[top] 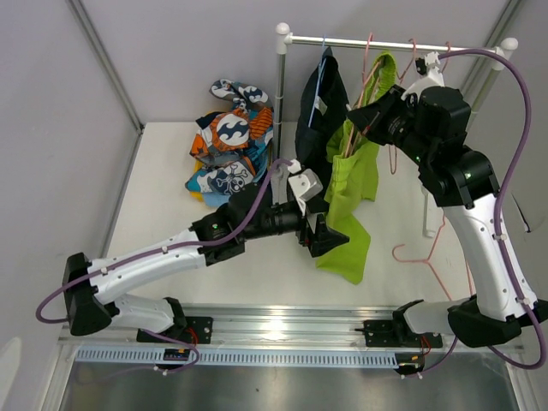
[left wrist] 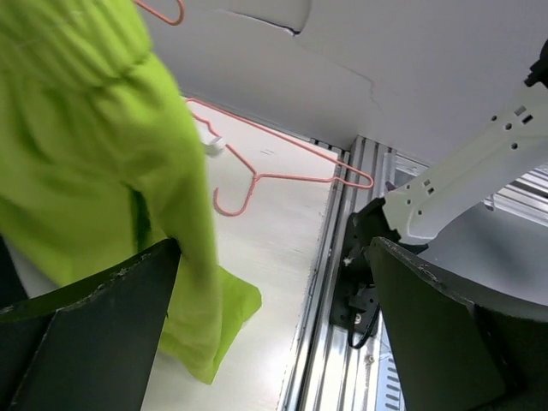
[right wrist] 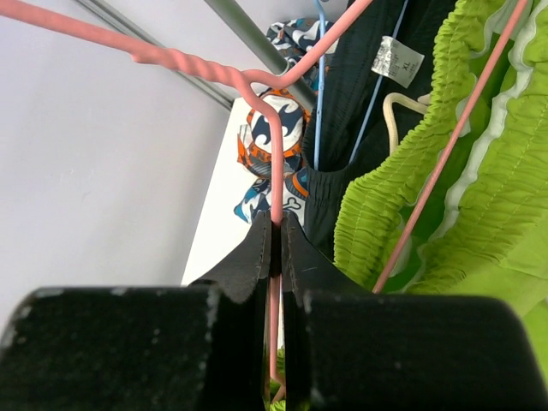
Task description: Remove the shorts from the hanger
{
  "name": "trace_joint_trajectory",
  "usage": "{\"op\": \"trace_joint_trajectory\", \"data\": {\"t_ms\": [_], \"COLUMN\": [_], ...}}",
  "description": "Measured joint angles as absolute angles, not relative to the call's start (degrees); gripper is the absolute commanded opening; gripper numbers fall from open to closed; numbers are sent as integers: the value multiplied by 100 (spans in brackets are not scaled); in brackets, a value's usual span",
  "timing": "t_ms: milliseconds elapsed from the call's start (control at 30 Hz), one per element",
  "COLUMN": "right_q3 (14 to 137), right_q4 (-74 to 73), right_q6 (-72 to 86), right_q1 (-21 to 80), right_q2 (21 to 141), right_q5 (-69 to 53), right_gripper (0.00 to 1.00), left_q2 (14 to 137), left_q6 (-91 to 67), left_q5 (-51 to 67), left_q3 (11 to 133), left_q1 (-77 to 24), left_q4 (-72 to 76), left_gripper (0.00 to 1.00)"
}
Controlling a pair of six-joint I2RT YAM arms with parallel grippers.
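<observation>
Left wrist: lime shorts (left wrist: 86,154) beside left claw (left wrist: 274,257)

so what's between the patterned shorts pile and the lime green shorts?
Top view: between the patterned shorts and lime green shorts stand the rack's white upright post and the dark shorts hanging on a blue hanger.

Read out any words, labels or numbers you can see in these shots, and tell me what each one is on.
"XL": on the white size tag inside the hanging dark shorts, right wrist view.
Smaller print on that tag: too blurred to read.
Patterned shorts: graphics only, no readable words.
</observation>
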State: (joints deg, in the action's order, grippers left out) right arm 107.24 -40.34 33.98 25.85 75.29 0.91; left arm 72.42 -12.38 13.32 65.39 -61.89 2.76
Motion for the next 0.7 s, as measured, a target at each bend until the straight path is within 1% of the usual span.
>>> {"op": "trace_joint_trajectory", "data": {"t_ms": [100,200,233,267,367,433,467,500,533,600,700], "right_q3": [10704,10702,10702,10702,10702,10702,10702,10702,10702,10704,10707], "right_q4": [-4023,-4025,-4025,-4032,-4064,-4110,-4141,-4176,-4202,-4246,-4257], "right_q6": [3413,3413,3413,3413,3437,3450,3450,3450,3450,3450,3448], "right_q1": [2585,2582,2582,2585,2582,2582,2582,2585,2585,2582,2582], "right_q2": [7474,7413,7382,7352,7249,7179,7146,7116,7087,7048,7032], "right_q5": [80,80,80,80,80,80,80,80,82,86,89], "right_gripper": [0,0,0,0,0,0,0,0,0,0,0], "left_q2": [7406,7601,7671,7747,7955,8042,8086,8119,8138,8147,8128], "left_q6": [-1199,-1155,-1144,-1135,-1052,-1024,-1004,-1011,-1015,-954,-947], "left_q5": [1315,1223,1192,1140,958,847,773,722,668,567,462], "left_q3": [6560,6571,6580,6595,6626,6635,6646,6654,6659,6667,6665], "left_q1": [-6285,-6298,-6298,-6298,-6298,-6298,-6298,-6298,-6298,-6298,-6337], "left_q4": [462,596,613,633,676,681,692,716,735,766,821], "left_gripper": [99,95,90,88,75,55,40,15,7,0,0]}}
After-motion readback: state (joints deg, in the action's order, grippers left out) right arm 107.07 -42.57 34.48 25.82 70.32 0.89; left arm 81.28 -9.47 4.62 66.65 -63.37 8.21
